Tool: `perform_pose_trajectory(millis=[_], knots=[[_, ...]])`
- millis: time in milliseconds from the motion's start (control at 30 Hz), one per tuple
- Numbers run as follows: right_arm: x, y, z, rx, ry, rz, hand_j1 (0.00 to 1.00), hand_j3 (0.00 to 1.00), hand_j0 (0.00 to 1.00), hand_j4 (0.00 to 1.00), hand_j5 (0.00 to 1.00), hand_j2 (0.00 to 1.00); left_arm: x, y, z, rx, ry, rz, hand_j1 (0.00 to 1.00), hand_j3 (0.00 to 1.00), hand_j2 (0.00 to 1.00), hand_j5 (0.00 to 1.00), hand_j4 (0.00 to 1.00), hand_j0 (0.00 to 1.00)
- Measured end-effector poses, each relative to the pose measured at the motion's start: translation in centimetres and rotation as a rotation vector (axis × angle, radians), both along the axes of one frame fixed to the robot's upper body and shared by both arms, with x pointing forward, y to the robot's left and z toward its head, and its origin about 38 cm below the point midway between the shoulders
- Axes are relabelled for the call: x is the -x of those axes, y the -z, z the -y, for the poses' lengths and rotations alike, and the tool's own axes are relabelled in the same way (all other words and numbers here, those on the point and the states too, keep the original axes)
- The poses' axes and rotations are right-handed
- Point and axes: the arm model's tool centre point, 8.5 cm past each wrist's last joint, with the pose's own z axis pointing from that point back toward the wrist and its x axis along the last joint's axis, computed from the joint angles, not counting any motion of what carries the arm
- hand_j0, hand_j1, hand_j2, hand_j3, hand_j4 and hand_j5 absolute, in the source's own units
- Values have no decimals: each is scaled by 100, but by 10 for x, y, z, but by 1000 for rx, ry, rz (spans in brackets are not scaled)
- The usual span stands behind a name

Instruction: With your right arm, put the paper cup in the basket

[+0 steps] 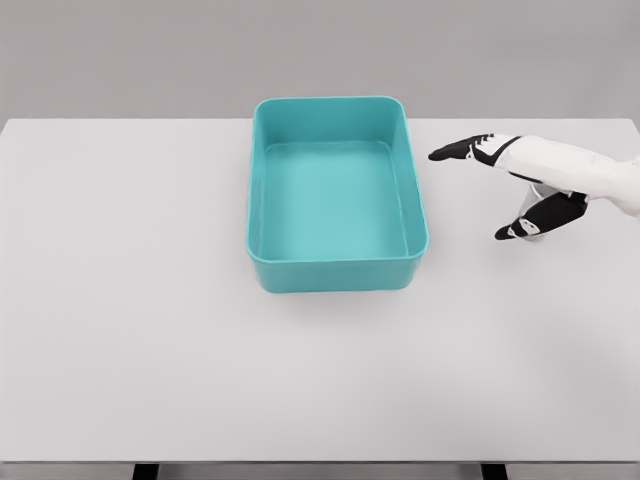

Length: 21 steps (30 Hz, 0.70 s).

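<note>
Teal rectangular plastic basket (338, 192) on pale grey table (150, 350), standing near centre, nothing inside. Right of it, apart from its wall, white right hand (520, 185) with black fingertips (447, 153) spread. Pale cup-like shape (537, 192) partly hidden beneath palm; contact unclear.

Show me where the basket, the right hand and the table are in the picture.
basket (337, 274): head view, on its near outer wall.
right hand (528, 172): head view, on the back of the hand.
table (130, 330): head view, on a bare part left of the basket.

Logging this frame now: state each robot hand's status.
Left robot hand: not in view.
Right robot hand: fingers spread; holding anything cannot be told.
</note>
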Motion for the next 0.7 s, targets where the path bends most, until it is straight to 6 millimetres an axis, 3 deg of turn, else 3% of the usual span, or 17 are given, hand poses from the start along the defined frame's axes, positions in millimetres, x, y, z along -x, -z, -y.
perform_pose_trajectory(millis=[267, 533, 700], knots=[[-11, -11, 11, 66, 90, 43, 100, 100, 100, 100, 100, 100, 0, 0, 0, 0, 0, 0, 100, 100, 100, 100, 100, 100], [-17, -16, 52, 185, 204, 8, 100, 100, 100, 100, 100, 100, 0, 0, 0, 0, 0, 0, 100, 100, 100, 100, 100, 100], [-18, -25, 55, 244, 195, 15, 100, 100, 100, 100, 100, 100, 0, 0, 0, 0, 0, 0, 100, 100, 100, 100, 100, 100]])
